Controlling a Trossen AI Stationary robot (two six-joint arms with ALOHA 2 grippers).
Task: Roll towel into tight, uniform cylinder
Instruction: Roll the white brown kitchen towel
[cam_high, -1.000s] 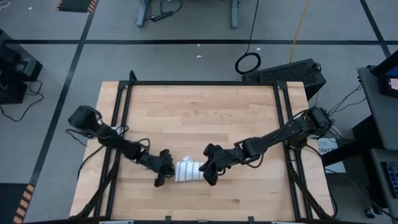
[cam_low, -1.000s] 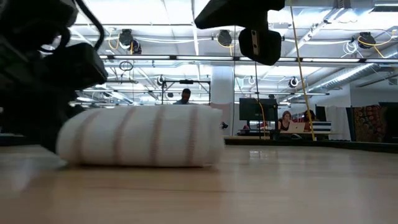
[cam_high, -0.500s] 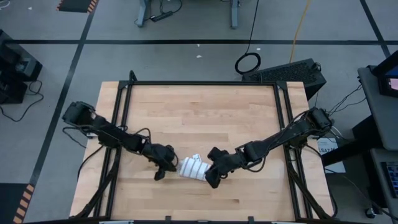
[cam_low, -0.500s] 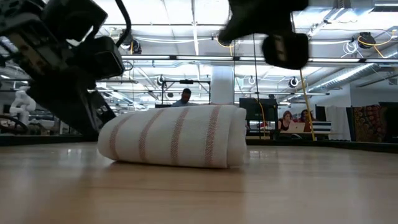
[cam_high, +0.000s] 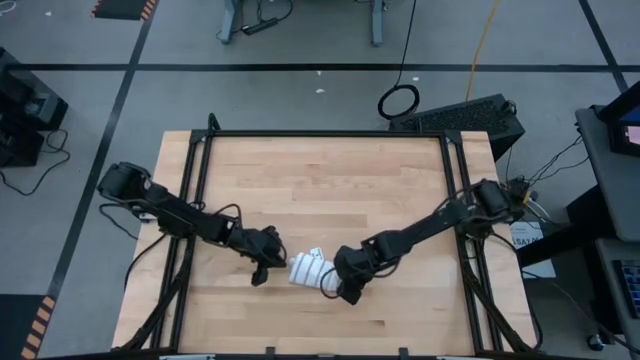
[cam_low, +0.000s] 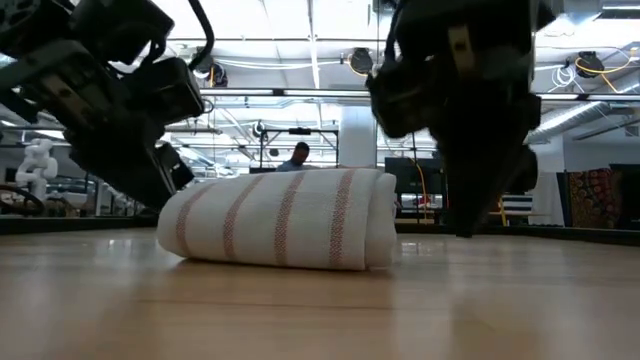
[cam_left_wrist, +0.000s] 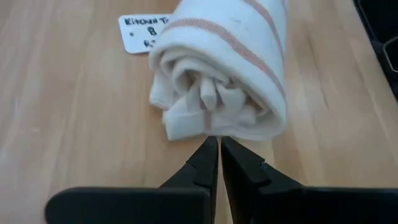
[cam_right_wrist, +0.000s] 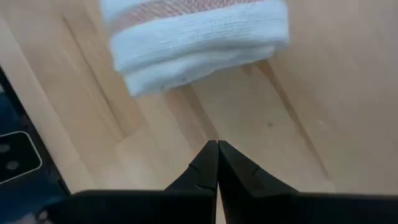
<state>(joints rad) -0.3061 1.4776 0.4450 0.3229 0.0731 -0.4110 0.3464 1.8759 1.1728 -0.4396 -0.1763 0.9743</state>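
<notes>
With the towel (cam_high: 307, 268) already rolled and lying free on the table (cam_high: 320, 180), the left gripper (cam_left_wrist: 214, 155) and right gripper (cam_right_wrist: 213, 158), both pinched closed and empty, flank its ends, so the roll likely needs only final squaring or release.

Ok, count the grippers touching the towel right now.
0, as far as visible. The left gripper is shut, just off one end of the towel; the right gripper is shut, off the other end. The low view hides any contact behind the roll.

Grey floor (cam_high: 300, 40) with black tape lines; lit ceiling (cam_low: 300, 30).
</notes>
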